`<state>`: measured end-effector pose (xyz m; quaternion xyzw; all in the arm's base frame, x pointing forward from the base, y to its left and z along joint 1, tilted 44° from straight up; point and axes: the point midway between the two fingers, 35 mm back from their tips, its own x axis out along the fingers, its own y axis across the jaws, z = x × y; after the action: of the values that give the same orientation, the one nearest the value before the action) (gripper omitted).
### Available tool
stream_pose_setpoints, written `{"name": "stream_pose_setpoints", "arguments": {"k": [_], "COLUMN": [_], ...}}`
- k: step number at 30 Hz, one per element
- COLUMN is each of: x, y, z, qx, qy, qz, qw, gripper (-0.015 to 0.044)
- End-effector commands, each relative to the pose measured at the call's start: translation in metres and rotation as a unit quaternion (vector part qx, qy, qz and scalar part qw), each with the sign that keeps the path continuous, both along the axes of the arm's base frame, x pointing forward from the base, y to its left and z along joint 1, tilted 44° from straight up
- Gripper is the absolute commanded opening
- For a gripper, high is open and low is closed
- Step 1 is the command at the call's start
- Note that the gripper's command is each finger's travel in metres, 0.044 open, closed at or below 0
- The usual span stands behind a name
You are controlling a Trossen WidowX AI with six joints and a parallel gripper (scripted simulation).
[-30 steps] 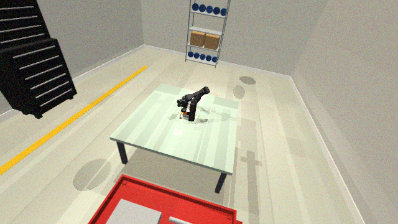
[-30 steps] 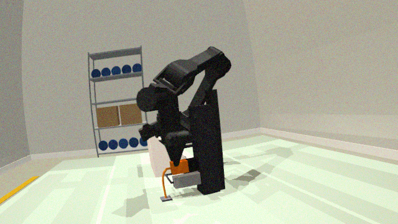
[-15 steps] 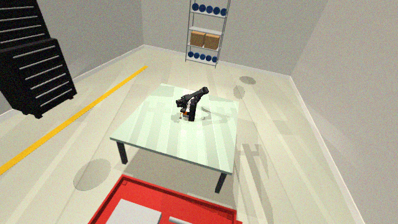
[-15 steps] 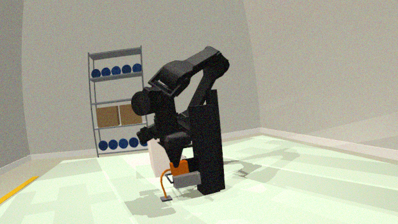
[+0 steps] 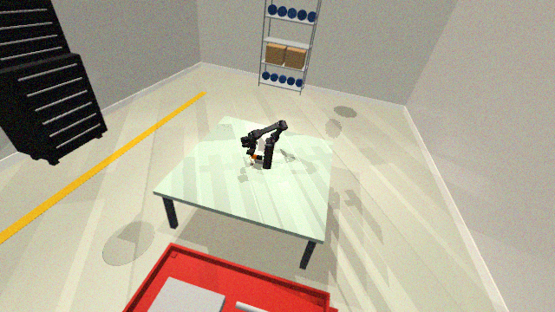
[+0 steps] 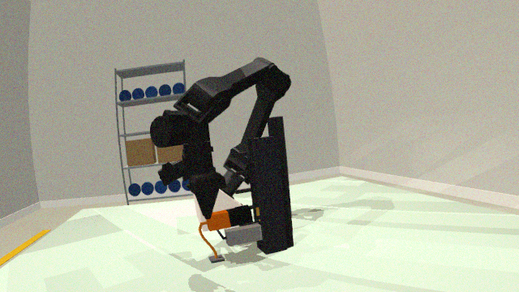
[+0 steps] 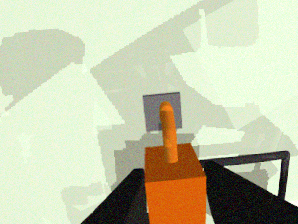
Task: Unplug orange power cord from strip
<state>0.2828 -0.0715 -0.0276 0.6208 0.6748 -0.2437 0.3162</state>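
Reaching down from a folded arm, the gripper point(image 6: 208, 211) is clenched on the orange plug point(image 6: 219, 221), with one dark finger on each side of it, as the wrist view shows clearly point(image 7: 174, 211). The plug sits low above the pale green table point(image 6: 365, 251), and its black front part points toward the tall black power strip point(image 6: 272, 186), which stands upright on the table. Whether the black part is touching the strip or is a little apart from it, I cannot tell. Under the plug, against the foot of the strip, there is a grey block point(image 6: 243, 234). The orange cord point(image 6: 205, 240) leaves the back of the plug, bends downward and ends on a small grey square point(image 6: 216, 258) lying flat on the table, just beside the strip. In the top view the arm point(image 5: 264, 134) is near the middle of the table. Behind the table stands a metal shelf point(image 6: 151, 130) with blue balls and brown boxes.
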Motion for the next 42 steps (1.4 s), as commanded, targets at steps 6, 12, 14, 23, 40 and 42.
{"name": "stream_pose_setpoints", "arguments": {"k": [6, 12, 14, 23, 40, 42], "x": [0.000, 0.000, 0.000, 0.008, 0.008, 0.008], "y": [0.000, 0.000, -0.002, -0.052, -0.052, -0.052], "z": [0.000, 0.000, -0.001, -0.031, -0.031, -0.031], "qx": [-0.001, -0.001, -0.001, -0.004, -0.004, -0.004], "qy": [0.000, 0.000, 0.000, -0.001, -0.001, -0.001], "qz": [0.000, 0.000, 0.000, 0.000, 0.000, 0.000], "qw": [1.000, 1.000, 1.000, 1.000, 1.000, 1.000], "gripper": [0.0157, 0.0315, 0.0367, 0.0440, 0.0440, 0.0440]}}
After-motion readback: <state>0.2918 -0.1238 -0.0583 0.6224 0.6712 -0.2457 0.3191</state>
